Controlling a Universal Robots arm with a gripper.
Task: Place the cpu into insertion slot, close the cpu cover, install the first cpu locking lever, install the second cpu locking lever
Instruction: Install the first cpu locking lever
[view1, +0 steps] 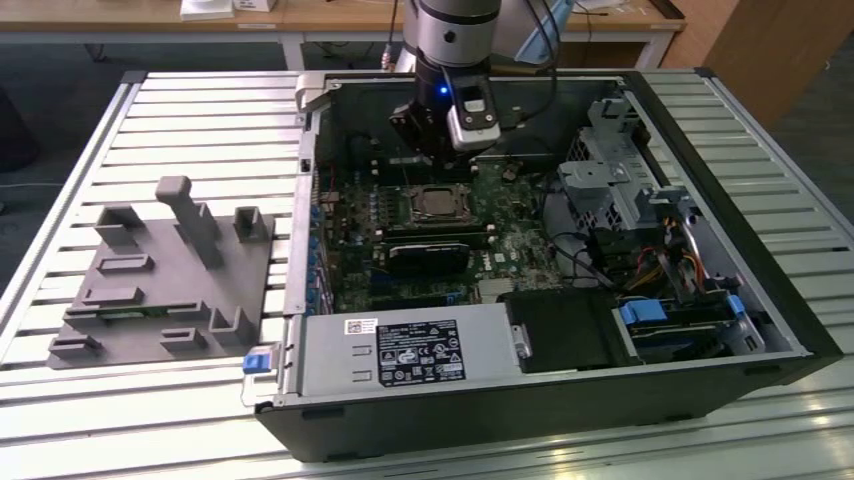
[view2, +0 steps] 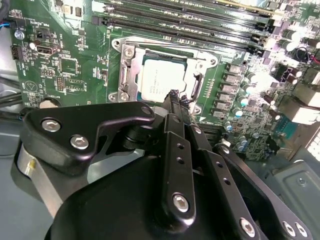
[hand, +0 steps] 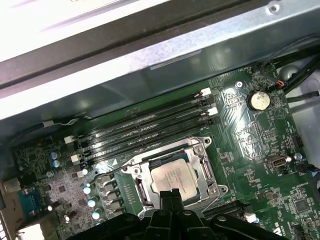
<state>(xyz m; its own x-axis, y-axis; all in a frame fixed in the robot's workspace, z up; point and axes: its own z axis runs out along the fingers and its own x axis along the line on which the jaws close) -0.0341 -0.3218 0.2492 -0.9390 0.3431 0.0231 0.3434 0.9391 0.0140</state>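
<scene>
A slatted metal surface (view1: 174, 110) carries an open black computer case (view1: 534, 400), with a grey holder block (view1: 160, 280) beside it on the exterior view's left. The arm (view1: 447, 40) reaches down into the far part of the case, over the green board (view2: 65, 65). The slot (view1: 437, 203) sits mid-board, beside the long memory slots (hand: 145, 127). The cover (view2: 125, 70) lies flat on it. The chip (view2: 160, 77) rests inside, showing through the cover's window. The fingers (view2: 172, 115) are pressed together on nothing, tips held above the chip, clear of it.
</scene>
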